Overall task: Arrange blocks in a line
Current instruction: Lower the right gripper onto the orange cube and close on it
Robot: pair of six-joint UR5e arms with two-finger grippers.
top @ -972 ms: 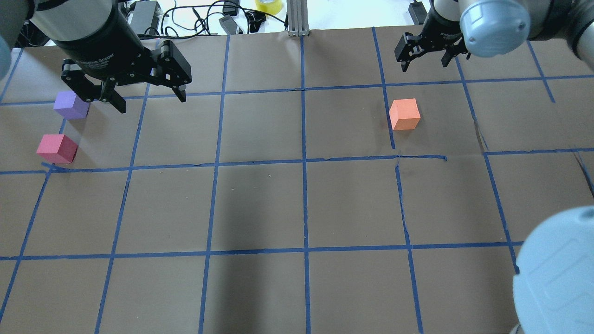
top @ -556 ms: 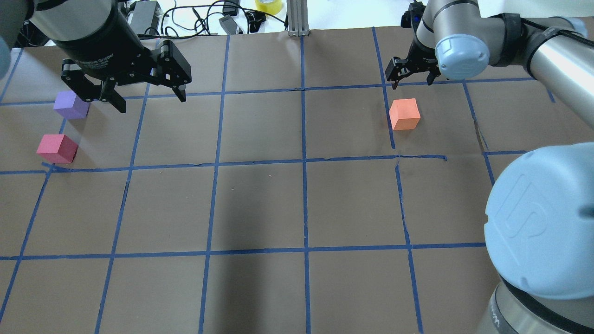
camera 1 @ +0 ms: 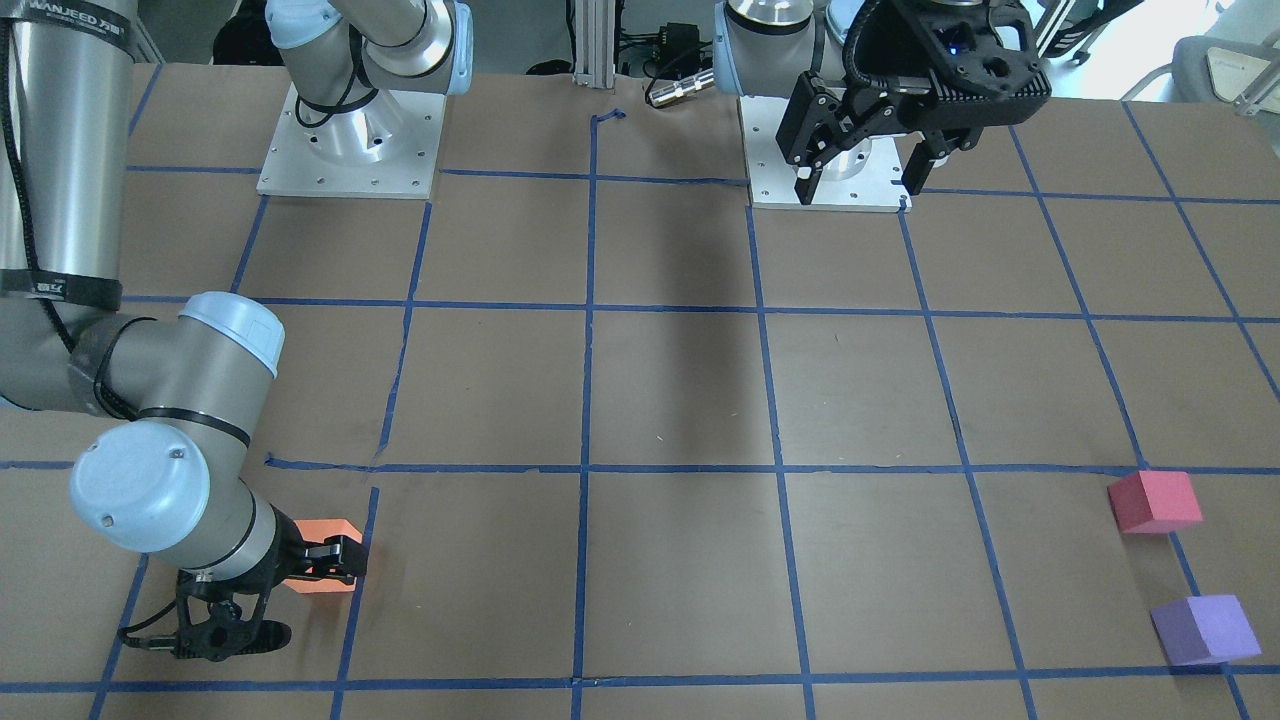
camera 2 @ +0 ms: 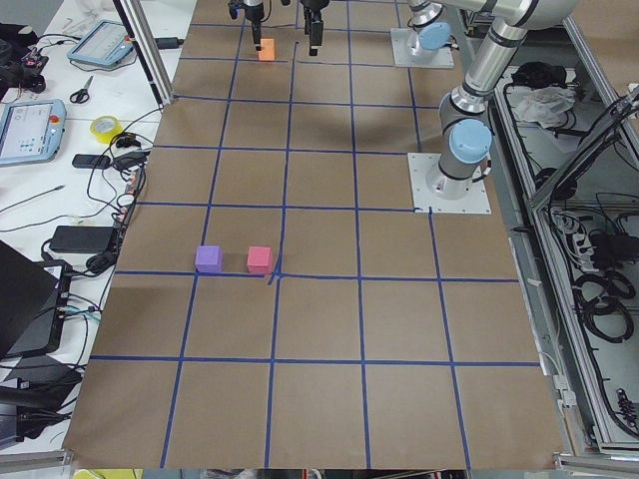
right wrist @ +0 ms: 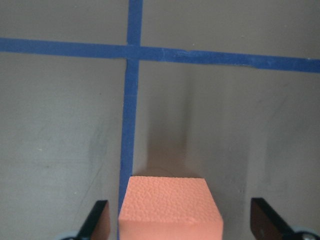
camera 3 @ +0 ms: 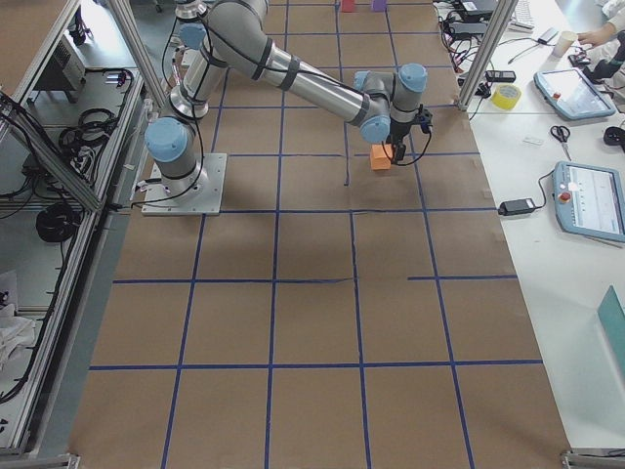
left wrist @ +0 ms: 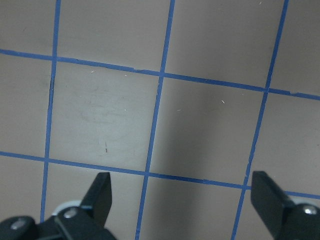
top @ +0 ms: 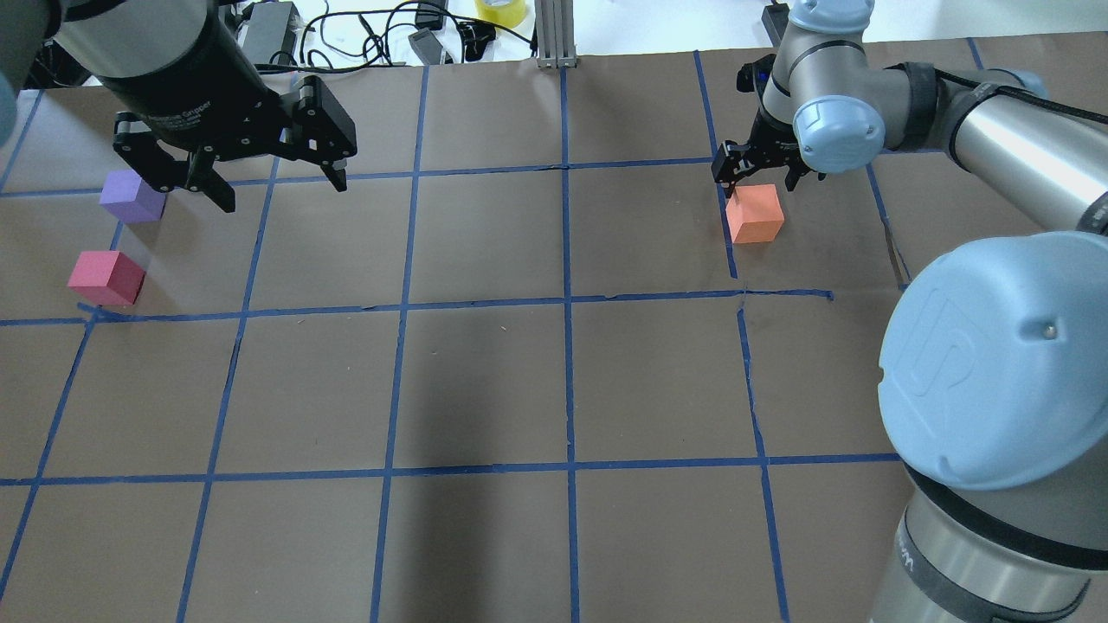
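Observation:
The orange block (top: 755,214) sits on the brown paper in the far right part of the table; it also shows in the front view (camera 1: 322,585) and the right wrist view (right wrist: 170,207). My right gripper (top: 760,179) is open and low over it, with the block between its fingers (right wrist: 96,220) and not touching them. The purple block (top: 132,196) and the pinkish-red block (top: 107,277) sit close together at the far left. My left gripper (top: 284,192) is open and empty, held high to the right of the purple block.
Blue tape lines form a grid on the paper. Cables, a yellow tape roll (top: 502,9) and an aluminium post (top: 554,35) lie past the far edge. My right arm's elbow (top: 995,372) covers the right side of the overhead view. Arm bases (camera 1: 350,140) stand at my side.
My right gripper has moved almost straight down, from high above the orange block to low over it. The left gripper and all three blocks have not moved.

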